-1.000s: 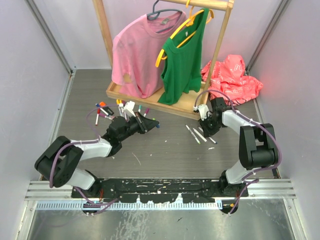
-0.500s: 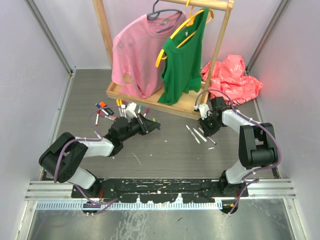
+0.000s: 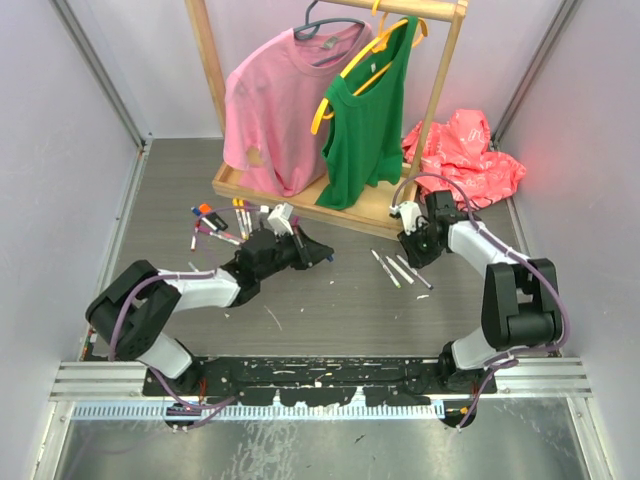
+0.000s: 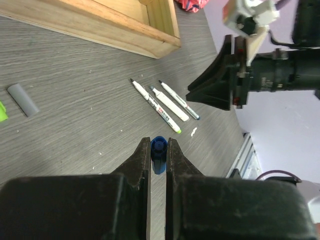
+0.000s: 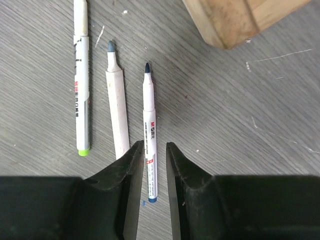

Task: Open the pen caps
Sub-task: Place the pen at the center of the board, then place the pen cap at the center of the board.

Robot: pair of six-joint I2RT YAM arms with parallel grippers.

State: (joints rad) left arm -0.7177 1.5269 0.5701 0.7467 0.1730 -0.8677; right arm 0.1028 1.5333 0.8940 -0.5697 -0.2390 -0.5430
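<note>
- blue plastic, the pen cap (image 4: pixel 158 154) sits pinched between the shut jaws of the left gripper (image 4: pixel 158 143). its long axis runs out along the fingers and its round end pokes just past the tips.
- this gripper points right, over bare table near the middle, with the cap clear of any barrel.
- the right gripper (image 5: pixel 155 146) hangs low over three bare markers lying side by side on the right. its jaws stand a narrow gap apart, flanking the blue-tipped marker (image 5: pixel 148 120), which lies on the table and does not look clamped.
- that marker's long axis runs straight out from the jaws, tip away. beside it lie a grey-tipped marker (image 5: pixel 116 115) and a green-ended marker (image 5: pixel 81 90), all uncapped.
- the capped markers (image 3: pixel 212 220) lie in a loose cluster at the far left, by the wooden rack base (image 3: pixel 235 185). they are behind and left of the left gripper, at mixed angles, and well apart from the right one.
- judgement: the left arm is far nearer that cluster, so it would need to shed the blue cap and swing back left to fetch the next one.
- a grey cap (image 4: pixel 22 99) lies loose on the table, off to one side in the left wrist view.
</note>
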